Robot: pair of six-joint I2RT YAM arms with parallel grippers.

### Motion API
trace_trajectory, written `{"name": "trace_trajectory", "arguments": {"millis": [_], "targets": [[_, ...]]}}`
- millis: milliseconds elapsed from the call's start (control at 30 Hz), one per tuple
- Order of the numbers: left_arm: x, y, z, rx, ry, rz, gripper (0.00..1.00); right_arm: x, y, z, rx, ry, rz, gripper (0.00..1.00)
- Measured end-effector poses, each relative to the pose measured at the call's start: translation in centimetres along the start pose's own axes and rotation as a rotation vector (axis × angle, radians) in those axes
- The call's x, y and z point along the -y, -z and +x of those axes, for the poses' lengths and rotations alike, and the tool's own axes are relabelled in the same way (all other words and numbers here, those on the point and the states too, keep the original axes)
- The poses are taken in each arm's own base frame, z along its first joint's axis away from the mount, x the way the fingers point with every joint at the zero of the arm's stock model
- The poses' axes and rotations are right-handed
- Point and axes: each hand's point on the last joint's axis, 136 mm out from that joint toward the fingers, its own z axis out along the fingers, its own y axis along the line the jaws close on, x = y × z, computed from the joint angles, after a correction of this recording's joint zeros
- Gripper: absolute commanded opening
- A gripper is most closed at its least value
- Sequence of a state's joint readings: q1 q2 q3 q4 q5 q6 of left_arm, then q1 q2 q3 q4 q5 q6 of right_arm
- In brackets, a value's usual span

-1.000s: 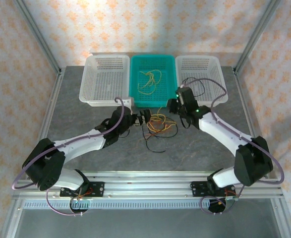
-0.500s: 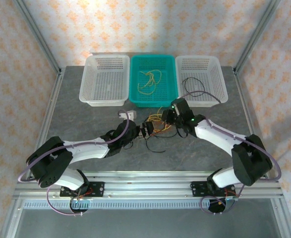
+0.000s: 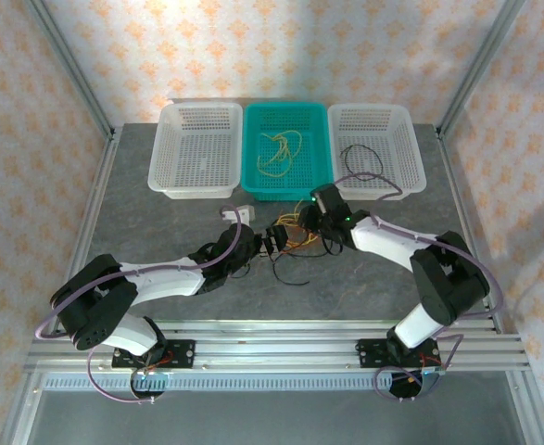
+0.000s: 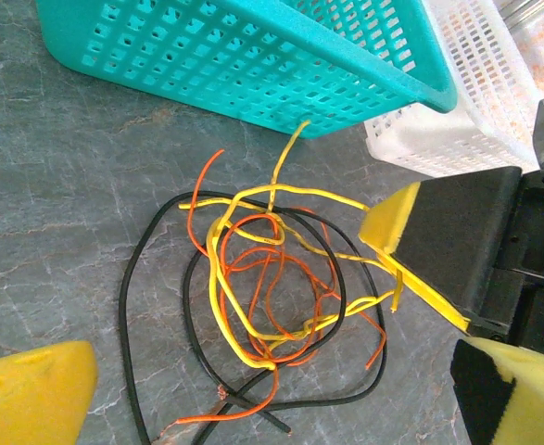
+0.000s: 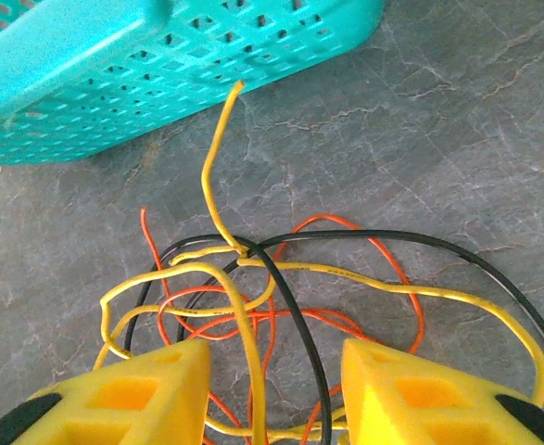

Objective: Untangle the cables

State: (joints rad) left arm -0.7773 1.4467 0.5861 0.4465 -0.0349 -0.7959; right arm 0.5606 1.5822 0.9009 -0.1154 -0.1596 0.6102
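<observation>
Several cables (image 5: 244, 250) lie knotted on the desk (image 5: 494, 111). Left gripper (image 4: 272, 380) and right gripper (image 5: 276, 362) have spread fingers; better pinch one yellow strand (image 5: 214, 158) only, pulling slowly.

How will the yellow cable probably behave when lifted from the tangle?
The yellow cable looks thin, probably light, yet springy: its free end holds a curve. It weaves through the orange cable and black cable, so lifting likely drags them.

I see my right gripper (image 5: 272, 371) with its fingers spread above the tangled cables (image 5: 253, 278), one yellow strand running between them. The teal basket (image 5: 114, 83) sits just beyond on the grey table (image 5: 457, 139).
</observation>
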Motion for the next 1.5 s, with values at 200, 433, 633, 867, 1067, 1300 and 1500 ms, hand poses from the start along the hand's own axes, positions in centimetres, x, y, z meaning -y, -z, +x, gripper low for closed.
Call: {"name": "trace_trajectory", "arguments": {"millis": [200,433,633,867,1067,1300,1500], "targets": [[0.0,0.0,0.0,0.0,0.0,0.0,0.99,0.3,-0.4,0.2,-0.005,-0.003,0.013,0.41],[-0.2,-0.2,0.2,-0.006,-0.002,-0.007,0.99,-0.3,-0.3,-0.4,0.005,-0.008,0.004,0.32],[-0.4,-0.3,0.4,-0.01,-0.004,-0.011,0.99,-0.7,-0.1,-0.8,0.013,-0.01,-0.006,0.24],[-0.5,-0.3,0.2,-0.007,-0.001,-0.014,0.99,-0.7,-0.4,-0.8,0.006,-0.01,0.002,0.23],[-0.9,-0.4,-0.2,0.001,0.005,-0.023,0.99,-0.6,-0.4,-0.6,-0.002,-0.011,0.007,0.15],[-0.9,-0.4,-0.2,0.002,0.006,-0.024,0.99,-0.5,-0.4,-0.4,-0.008,-0.007,0.01,0.01],[-1.2,-0.4,-0.1,0.002,0.005,-0.031,0.99,-1.6,1.2,-0.9,0.009,0.011,-0.035,0.0]]}}
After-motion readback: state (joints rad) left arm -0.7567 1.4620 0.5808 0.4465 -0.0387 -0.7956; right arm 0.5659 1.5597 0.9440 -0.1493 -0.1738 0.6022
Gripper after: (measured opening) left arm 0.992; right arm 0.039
